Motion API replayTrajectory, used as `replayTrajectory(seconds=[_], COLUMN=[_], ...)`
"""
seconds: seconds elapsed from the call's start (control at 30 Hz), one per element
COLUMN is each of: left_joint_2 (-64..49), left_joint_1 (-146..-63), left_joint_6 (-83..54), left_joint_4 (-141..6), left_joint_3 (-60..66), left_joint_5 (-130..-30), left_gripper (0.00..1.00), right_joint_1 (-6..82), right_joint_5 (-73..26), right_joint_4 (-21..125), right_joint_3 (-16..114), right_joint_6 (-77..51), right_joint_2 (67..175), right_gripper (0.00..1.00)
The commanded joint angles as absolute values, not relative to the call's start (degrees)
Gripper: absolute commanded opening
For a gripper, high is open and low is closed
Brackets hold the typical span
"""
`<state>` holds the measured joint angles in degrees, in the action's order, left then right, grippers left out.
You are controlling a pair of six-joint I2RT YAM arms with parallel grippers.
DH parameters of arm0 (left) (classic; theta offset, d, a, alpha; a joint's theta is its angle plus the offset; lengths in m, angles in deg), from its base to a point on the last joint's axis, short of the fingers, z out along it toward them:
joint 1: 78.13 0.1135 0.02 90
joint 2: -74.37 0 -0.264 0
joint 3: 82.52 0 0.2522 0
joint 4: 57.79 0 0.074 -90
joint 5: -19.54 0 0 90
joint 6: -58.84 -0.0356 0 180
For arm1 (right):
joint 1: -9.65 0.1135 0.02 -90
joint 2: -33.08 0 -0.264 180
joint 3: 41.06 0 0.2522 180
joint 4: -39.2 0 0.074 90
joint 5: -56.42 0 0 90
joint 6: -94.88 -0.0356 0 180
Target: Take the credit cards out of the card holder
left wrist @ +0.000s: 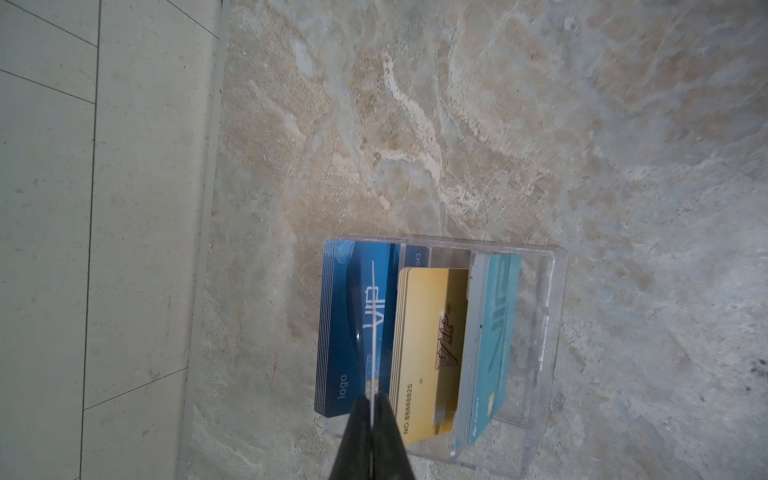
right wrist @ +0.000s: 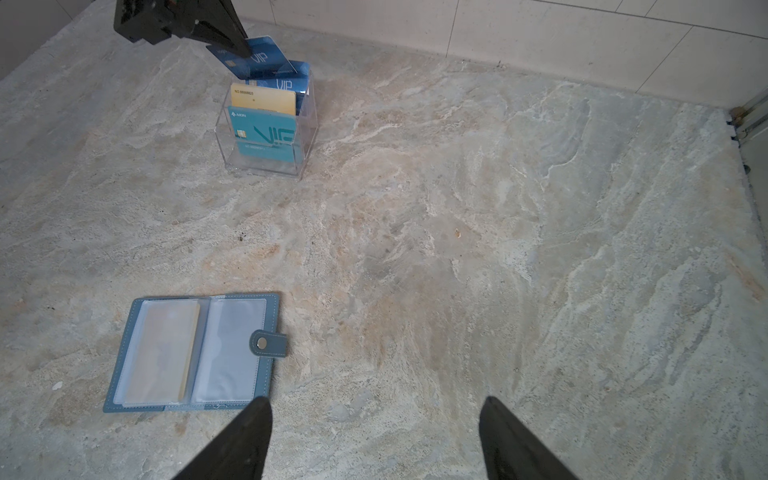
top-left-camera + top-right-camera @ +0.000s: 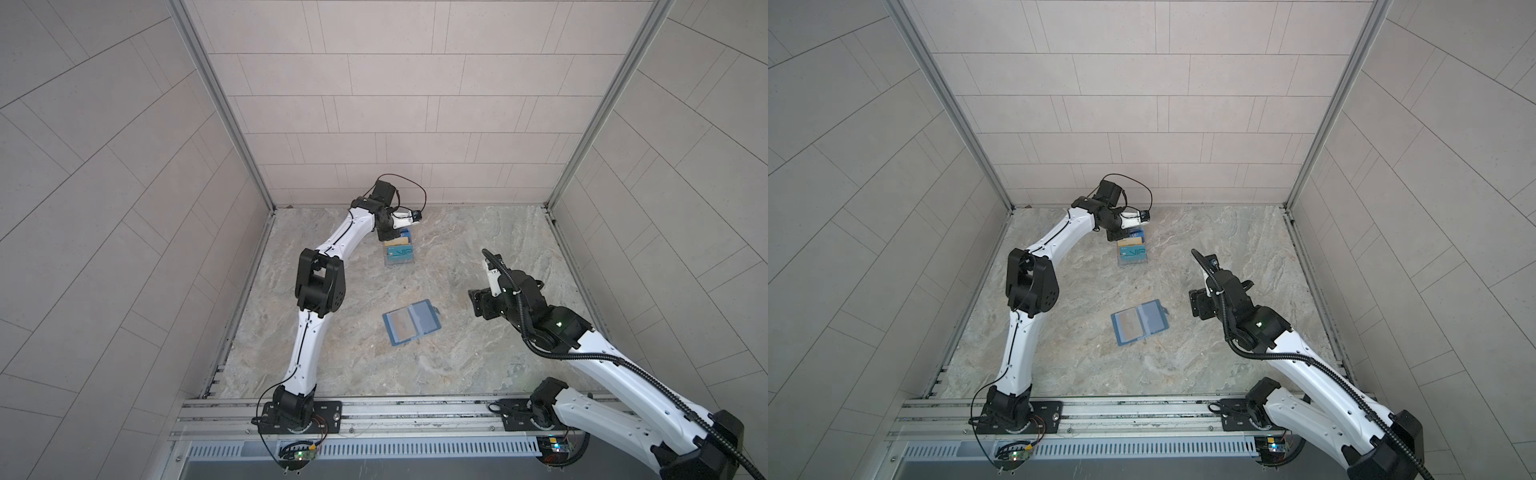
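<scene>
Right gripper (image 2: 374, 401): jaws wide apart, nothing between them, hanging over bare stone. In a top view it sits at 3 o'clock of the card holder (image 3: 411, 322), well apart from it.

Card holder: lying open and flat near the middle of the table, snap tab (image 2: 269, 343) jutting from its side. Only the right wrist view shows the sleeves. One page carries what we take to be a gold card (image 2: 166, 349), hazy behind clear plastic.

At 12 o'clock of the holder, farther back, is a clear stand (image 2: 266, 162). It holds a teal stack (image 2: 262, 133) in front, a gold stack (image 2: 264, 99) in the middle and a blue stack (image 2: 291, 81) behind.

Left gripper (image 1: 372, 405): pinched tight on a blue card (image 2: 257, 58) above the back tier. The left wrist view gives that card edge-on, a thin pale line. The right wrist view shows its face, with "VIP" and a chip. We cannot tell whether it touches the blue stack.

Surroundings: an aluminium rail (image 3: 395, 411) nearest, carrying both arm bases. Beyond it is a mottled beige-grey stone-look table (image 3: 478, 232), with pale tiled walls (image 3: 374, 83) on three sides.
</scene>
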<state>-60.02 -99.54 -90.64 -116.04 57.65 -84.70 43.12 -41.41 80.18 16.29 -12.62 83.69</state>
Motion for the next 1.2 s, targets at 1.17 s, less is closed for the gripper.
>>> replayTrajectory(seconds=[1.17], left_joint_2=[-61.69], left_joint_1=[-99.57], left_joint_6=[-91.62], left_joint_4=[-114.36], left_joint_3=[55.61], left_joint_5=[-85.19], left_gripper=[0.08], right_joint_1=[43.08], right_joint_5=[-42.98], right_joint_4=[79.45], right_joint_3=[14.97], right_joint_6=[-13.50], right_joint_2=[80.80], right_gripper=[0.81])
